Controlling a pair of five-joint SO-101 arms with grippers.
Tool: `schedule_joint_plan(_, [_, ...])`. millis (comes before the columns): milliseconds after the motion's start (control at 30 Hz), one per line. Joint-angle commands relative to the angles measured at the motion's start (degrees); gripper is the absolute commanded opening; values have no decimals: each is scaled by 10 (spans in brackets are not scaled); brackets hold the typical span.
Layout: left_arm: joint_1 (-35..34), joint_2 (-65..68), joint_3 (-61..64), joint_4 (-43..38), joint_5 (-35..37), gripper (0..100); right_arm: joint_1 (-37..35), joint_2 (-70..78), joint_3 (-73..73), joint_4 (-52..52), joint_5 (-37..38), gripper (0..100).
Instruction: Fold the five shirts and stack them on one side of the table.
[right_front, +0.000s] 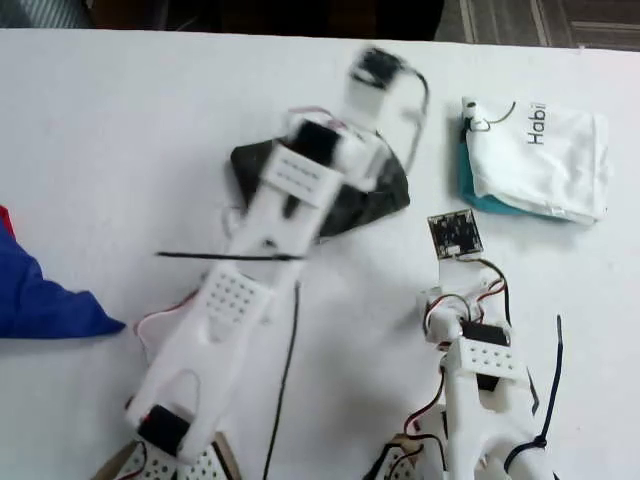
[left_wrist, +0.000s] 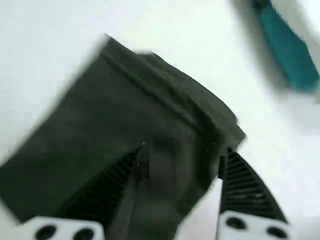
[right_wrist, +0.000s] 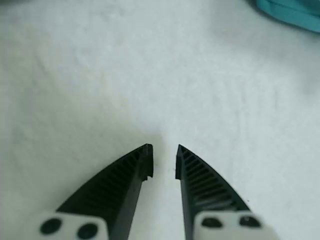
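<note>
1. Now my left fingers (left_wrist: 110, 192) stand wide open over the dark shirt (left_wrist: 125, 110) mid-bench (right_front: 120, 130), one on the cloth, one just off its edge, gripping nothing.
2. My right fingers (right_wrist: 125, 190), a narrow gap apart, hold nothing above bare bench.
3. I judge the cloth light and limp: it will sag and slide, so pinch a hemmed corner through both layers.
4. A white shirt (right_front: 545, 150) lies folded on a teal one (right_front: 468, 182), at the right.

**Colours across the white table**

Table (right_front: 120, 120) plain white; charcoal shirt (right_front: 385, 195) unpatterned; white shirt (right_front: 550, 150) with dark lettering; teal shirt (right_front: 466, 175) plain; blue shirt (right_front: 45, 300) solid; arms (right_front: 230, 300) white; right gripper (right_wrist: 164, 148) black, ribbed.
</note>
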Motion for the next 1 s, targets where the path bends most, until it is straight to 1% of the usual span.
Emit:
schedule_joint_plan(0, [-81, -90, -22, 5, 2, 195, 5, -17, -4, -5, -4, 82])
schedule_joint_plan(133, [-154, -119, -22, 25, 1, 159, 5, -13, -14, -2, -4, 83])
schedule_joint_plan(200, [-188, -120, -21, 51, 1, 162, 5, -12, -45, 31, -4, 82])
schedule_joint_plan(300, [-248, -112, -20, 102, 0, 159, 2, -10, -157, 128, -9, 80])
schedule_joint_plan(400, [-304, -87, -20, 105, 0, 159, -7, 28, -308, 202, -48, 80])
schedule_joint_plan(500, [-340, -65, -20, 106, 0, 158, -55, 126, -445, 247, -60, 82])
schedule_joint_plan(700, [-389, -33, -20, 107, 0, 158, -149, 369, -716, 316, -62, 84])
schedule_joint_plan(733, [-396, -28, -20, 107, 0, 158, -163, 406, -759, 328, -72, 84])
schedule_joint_plan(867, [-416, -17, -20, 108, 0, 158, -193, 545, -901, 363, -120, 84])
schedule_joint_plan(967, [-426, -21, -20, 108, 0, 158, -195, 640, -964, 386, -127, 84])
